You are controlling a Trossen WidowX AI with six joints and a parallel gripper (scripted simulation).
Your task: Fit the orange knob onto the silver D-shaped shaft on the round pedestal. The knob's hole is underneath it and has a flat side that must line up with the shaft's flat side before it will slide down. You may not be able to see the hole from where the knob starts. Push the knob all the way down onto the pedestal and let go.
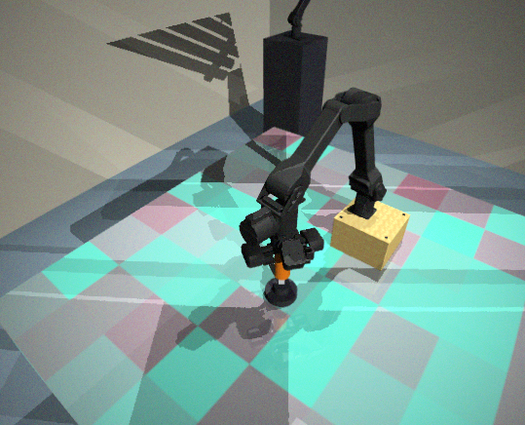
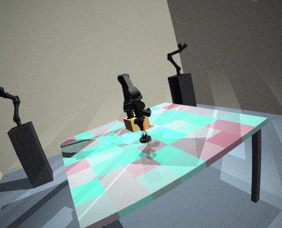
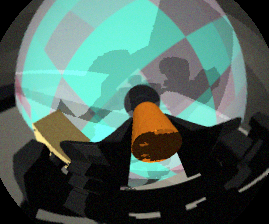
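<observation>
Knob's hole and flat [image 1: 282, 271] [image 2: 144, 127] [image 3: 154, 125] out of sight underneath; shaft's flat side [image 1: 281, 282] [image 2: 144, 134] too small to tell

Black round pedestal [image 1: 272, 295] [image 2: 145, 139] [image 3: 135, 99] straight below the orange knob [image 1: 282, 271] [image 2: 144, 126] [image 3: 154, 131]; shaft [image 1: 281, 282] [image 2: 144, 134] sticks up in the narrow gap between them, blocks any sideways pass at that height; yellow block [image 1: 356, 244] [image 2: 132, 125] [image 3: 61, 129] under the arm's foot, obstacle on the base side, well apart from pedestal; open tabletop [image 1: 199, 385] [image 2: 120, 183] on the pedestal's side away from the block, room to pass there; air above the knob taken up by the gripper [image 1: 282, 258] [image 2: 143, 126] [image 3: 156, 132] and arm.
</observation>
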